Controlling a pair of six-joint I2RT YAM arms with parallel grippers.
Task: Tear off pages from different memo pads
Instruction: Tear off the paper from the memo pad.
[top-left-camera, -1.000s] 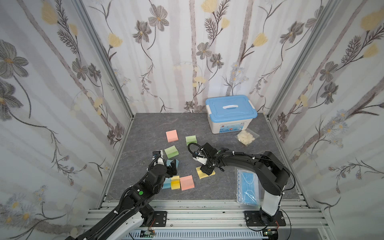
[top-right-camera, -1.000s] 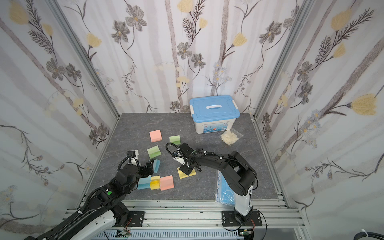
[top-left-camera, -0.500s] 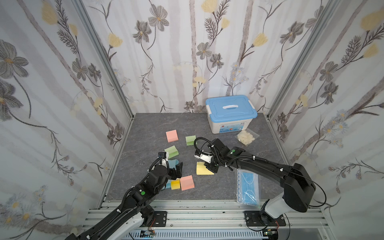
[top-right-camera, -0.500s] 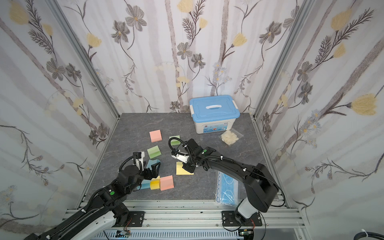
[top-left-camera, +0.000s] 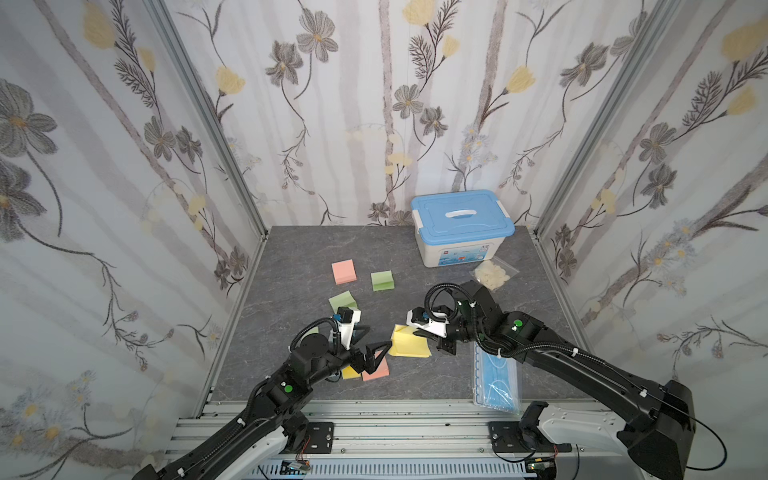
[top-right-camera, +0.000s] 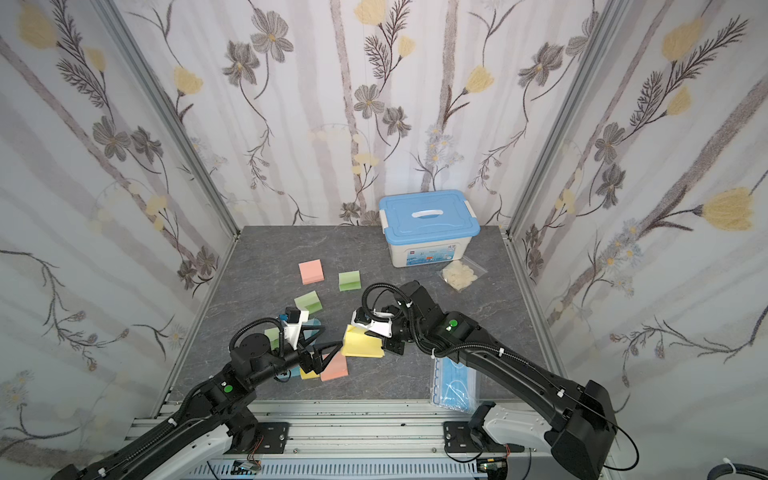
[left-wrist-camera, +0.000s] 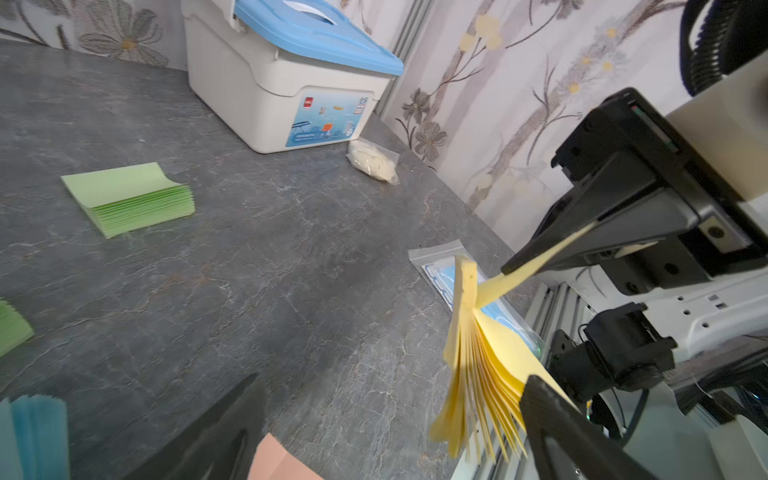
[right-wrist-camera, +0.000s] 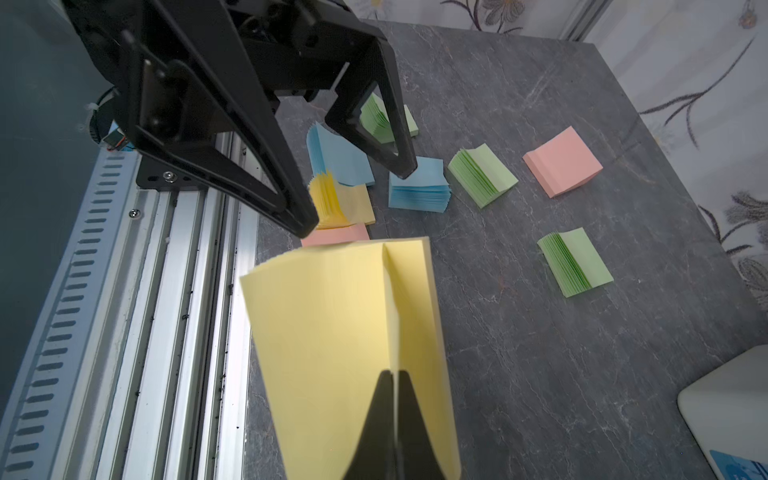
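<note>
A single page (left-wrist-camera: 523, 270) carries the whole square yellow paper memo pad (top-left-camera: 409, 341), hung between the right hand (right-wrist-camera: 392, 376) and the left hand (top-left-camera: 380, 357).

The right hand is pinched shut on that page and the pad fans out just above the front of the grey counter (top-left-camera: 311, 257). It looks light, floppy and weakly glued, so it is best gripped at its thick bound edge. The left hand is spread wide and empty. A second ago the pad lay on the counter and the right hand was not yet closed.
</note>
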